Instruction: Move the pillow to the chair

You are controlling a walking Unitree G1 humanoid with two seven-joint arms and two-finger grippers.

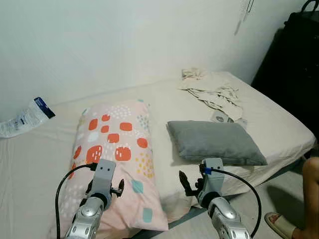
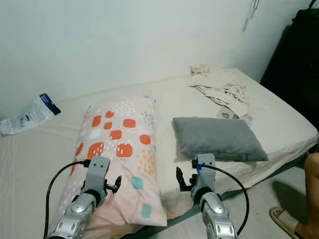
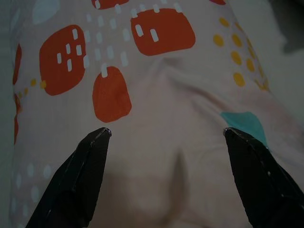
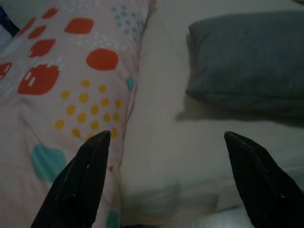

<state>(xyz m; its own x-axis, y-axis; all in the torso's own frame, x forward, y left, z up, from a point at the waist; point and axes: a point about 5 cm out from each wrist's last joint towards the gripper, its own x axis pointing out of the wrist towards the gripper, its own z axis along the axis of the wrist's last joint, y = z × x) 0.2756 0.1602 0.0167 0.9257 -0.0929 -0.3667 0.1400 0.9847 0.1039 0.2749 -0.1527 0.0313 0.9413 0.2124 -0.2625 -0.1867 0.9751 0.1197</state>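
We stand at the near edge of the bed (image 1: 279, 119), both arms raised over it. The patterned pillow (image 1: 117, 154), pink with orange blotches, yellow dots and teal patches, lies lengthwise on the mattress, its near end reaching the bed's front edge. Our left gripper (image 3: 166, 137) hovers just above that near end, its two black fingers spread wide apart with nothing between them. Our right gripper (image 4: 166, 140) hangs over the bare sheet between the patterned pillow and the grey pillow (image 1: 214, 142), its jaws likewise wide apart and empty. The grey pillow rests near the front edge, toward the right side. A crumpled cloth (image 1: 212, 89) sits at the far right corner, and a plastic packet (image 1: 25, 118) lies by the far left edge against the wall. A person's bare leg and sandal (image 1: 281, 224) show on the floor to the right.
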